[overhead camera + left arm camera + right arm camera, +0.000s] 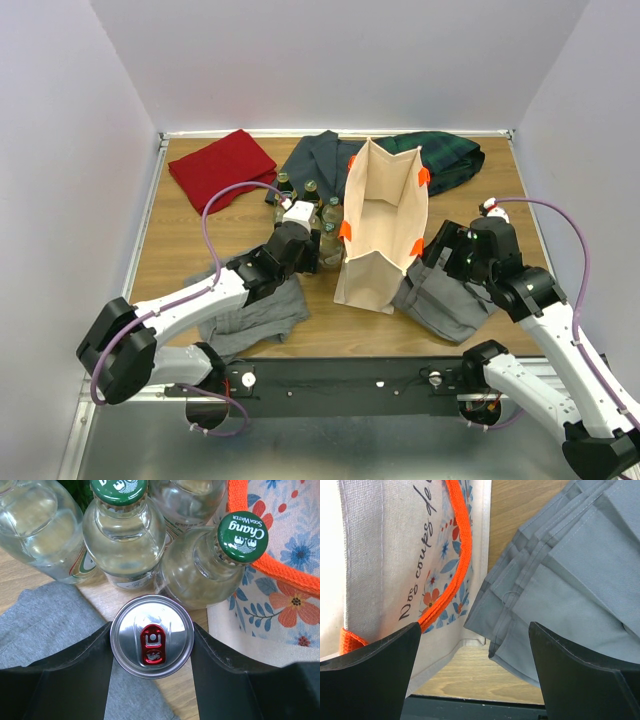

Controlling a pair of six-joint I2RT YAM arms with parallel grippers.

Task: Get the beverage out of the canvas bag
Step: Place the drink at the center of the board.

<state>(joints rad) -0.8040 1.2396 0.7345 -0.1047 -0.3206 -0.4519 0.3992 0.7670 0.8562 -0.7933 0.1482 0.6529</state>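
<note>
The beige canvas bag (385, 215) with orange handles stands upright and open at mid-table. Its flowered side shows in the left wrist view (280, 605) and in the right wrist view (385, 555). A silver beverage can (151, 636) with a red tab sits just left of the bag, outside it. My left gripper (151, 630) is shut on the can, with a finger pressing each side. In the top view the left gripper (303, 248) hides the can. My right gripper (474, 630) is open and holds nothing, raised beside the bag's right wall (440, 250).
Several clear soda bottles with green caps (125, 535) (311, 192) stand close beyond the can, against the bag. Grey folded clothes (445, 300) lie under each arm (255, 310). A red cloth (222, 165), a dark garment (320, 160) and a green plaid one (445, 155) lie at the back.
</note>
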